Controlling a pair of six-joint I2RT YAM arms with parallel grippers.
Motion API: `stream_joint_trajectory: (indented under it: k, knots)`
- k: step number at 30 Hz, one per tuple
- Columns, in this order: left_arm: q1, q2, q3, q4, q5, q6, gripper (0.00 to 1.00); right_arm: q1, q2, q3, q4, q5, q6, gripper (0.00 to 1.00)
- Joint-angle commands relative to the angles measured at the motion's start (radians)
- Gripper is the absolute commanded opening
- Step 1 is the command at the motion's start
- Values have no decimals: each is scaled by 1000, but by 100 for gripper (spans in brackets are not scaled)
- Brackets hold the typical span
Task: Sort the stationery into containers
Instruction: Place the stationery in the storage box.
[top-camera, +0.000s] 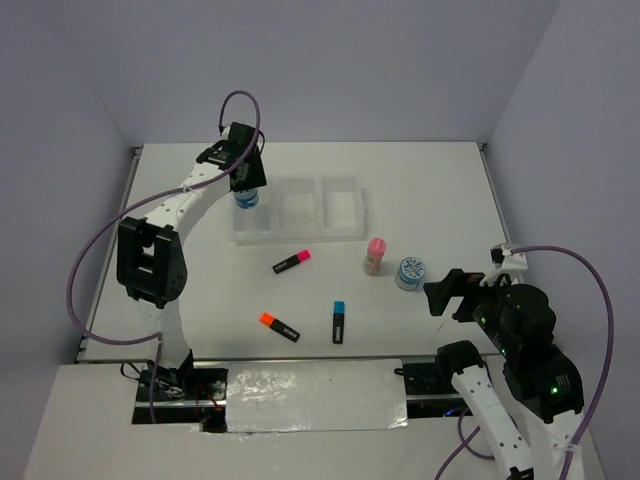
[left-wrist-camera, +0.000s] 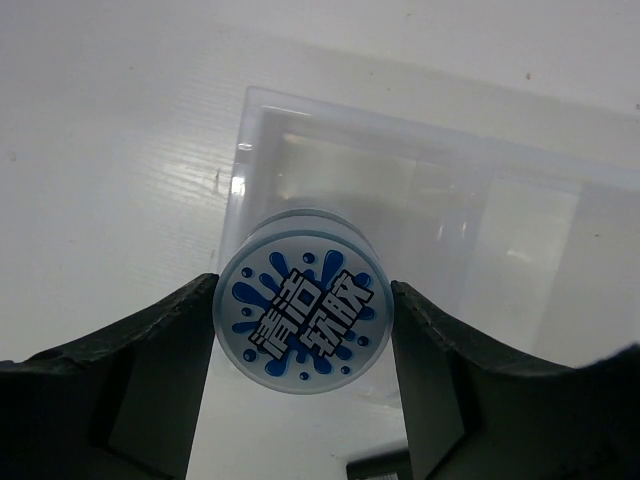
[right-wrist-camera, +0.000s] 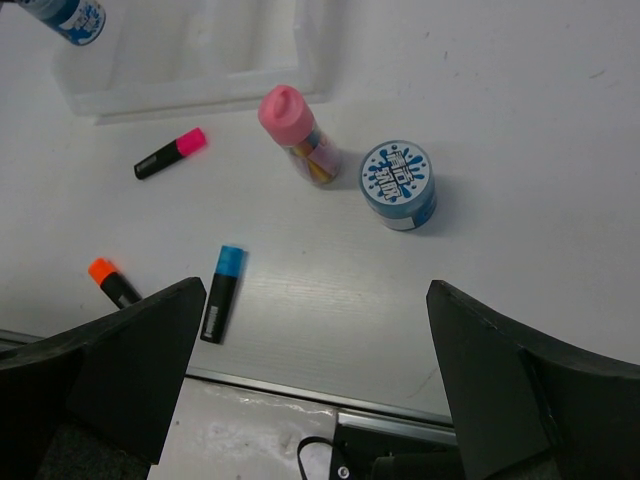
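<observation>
My left gripper (top-camera: 245, 184) is shut on a round blue-and-white tub (top-camera: 246, 199) and holds it over the left compartment of the white three-part tray (top-camera: 300, 237). In the left wrist view the tub (left-wrist-camera: 303, 330) sits between both fingers, with the tray (left-wrist-camera: 420, 130) below. The second tub (top-camera: 410, 272) stands next to the tan pink-capped cylinder (top-camera: 375, 255), right of the tray. The pink-capped (top-camera: 292, 262), orange-capped (top-camera: 279, 326) and blue-capped (top-camera: 339, 321) markers lie on the table. My right gripper (top-camera: 445, 295) is open and empty, near the second tub (right-wrist-camera: 398, 183).
The right wrist view shows the cylinder (right-wrist-camera: 298, 135), the pink (right-wrist-camera: 170, 153), orange (right-wrist-camera: 113, 282) and blue (right-wrist-camera: 222, 293) markers, and the tray's wall (right-wrist-camera: 200, 95). A metal strip (top-camera: 310, 395) runs along the near edge. Walls enclose the table on three sides.
</observation>
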Motion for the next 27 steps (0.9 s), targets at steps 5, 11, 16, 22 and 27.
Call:
stream_joint_trajectory:
  k: [5, 11, 16, 22, 27]
  knots:
    - [-5, 47, 41, 90, 53, 15, 0, 13, 35, 8, 54, -5, -19, 100]
    - [6, 52, 12, 146, 43, 22, 0, 13, 55, 11, 58, -9, -20, 100]
    - [20, 78, 4, 186, 64, 22, 2, 14, 66, 9, 60, -11, -20, 100]
    - [23, 116, 7, 221, 75, 16, 15, 14, 89, 12, 66, -14, -23, 100]
    - [23, 130, -2, 230, 60, 10, 44, 14, 109, 8, 78, -17, -25, 100]
